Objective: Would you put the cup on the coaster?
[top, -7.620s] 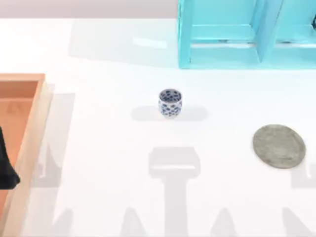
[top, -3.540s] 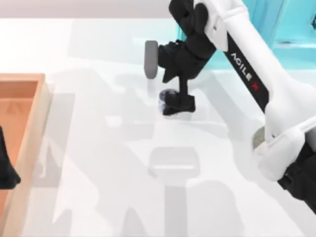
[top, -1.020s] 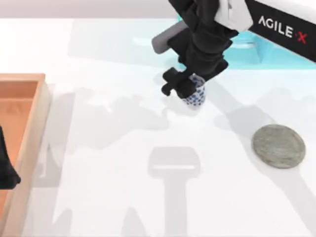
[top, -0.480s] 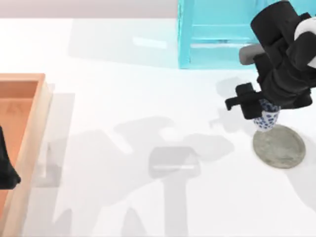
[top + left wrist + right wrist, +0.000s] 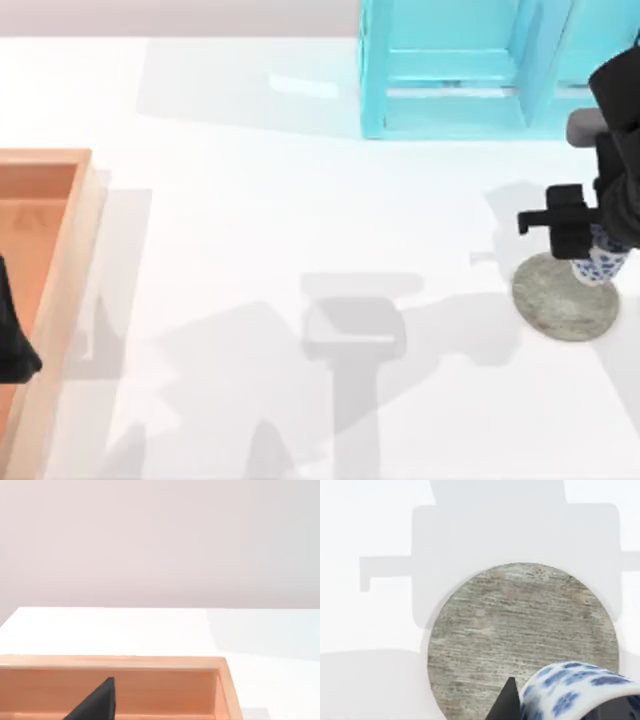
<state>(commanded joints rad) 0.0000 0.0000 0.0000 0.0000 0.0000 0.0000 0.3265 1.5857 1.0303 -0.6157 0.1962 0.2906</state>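
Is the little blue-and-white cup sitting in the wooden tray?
No, the cup is held by the right gripper over the grey coaster, far from the wooden tray.

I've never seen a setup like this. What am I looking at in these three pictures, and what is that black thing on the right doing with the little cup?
This is a simulated pair of AgileX robot arms at a white table. One picture looks down from above; the other two come from cameras on each arm's wrist.

The black thing is the right gripper, a two-finger claw. It holds the cup, small and white with blue flowers, over the coaster, a flat grey disc. The right wrist picture looks down past the cup's rim at the disc beneath. Whether the cup touches the disc yet is unclear.

The left gripper is parked at the table's left edge, over a wooden tray. A turquoise rack stands at the back.
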